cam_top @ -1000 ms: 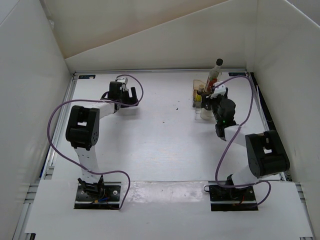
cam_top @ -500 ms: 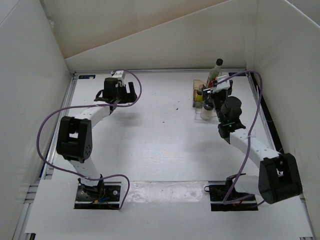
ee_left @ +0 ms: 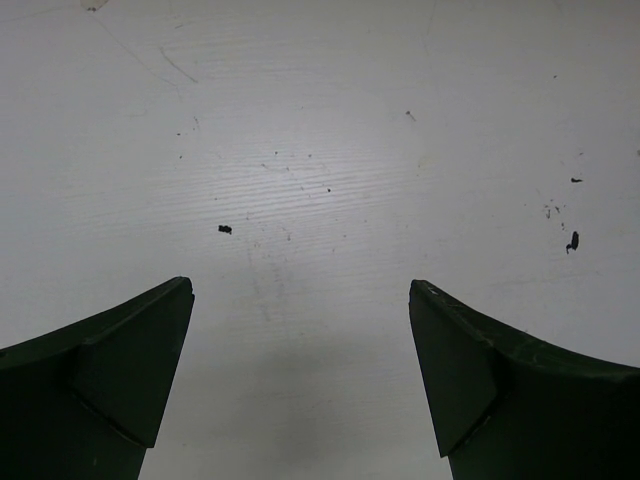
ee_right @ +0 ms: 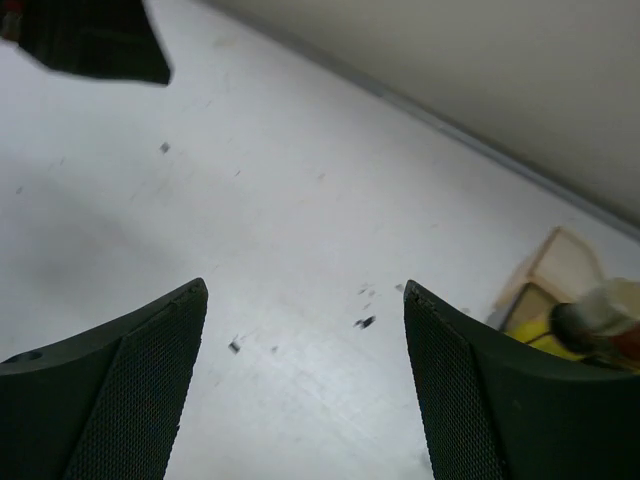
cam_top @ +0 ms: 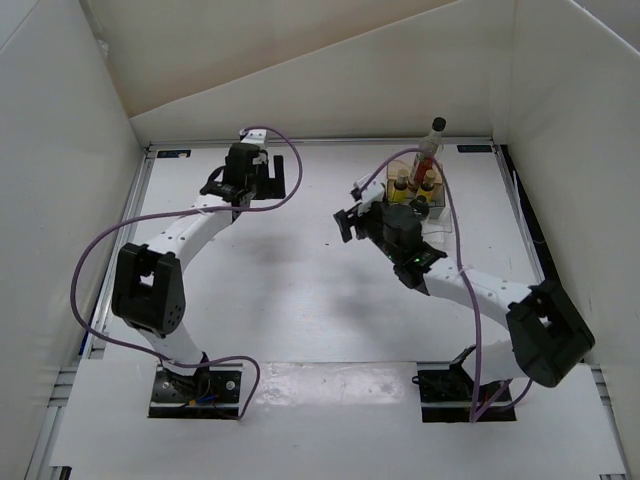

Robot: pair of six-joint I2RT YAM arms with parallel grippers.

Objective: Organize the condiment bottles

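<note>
Condiment bottles (cam_top: 400, 186), one tall, clear, black-capped and red-labelled, others tiny and yellow, are grouped in the clear brownish rectangular tray (cam_top: 393, 167) at far right. Left gripper (ee_left: 300, 295) and right gripper (ee_right: 303, 295) are held spread, empty.

the right jaws have swung away from the tray (ee_right: 558, 262), which now lies ahead and off to their right. the left jaws have edged slightly forward over the worktop (ee_left: 320, 150).
</note>
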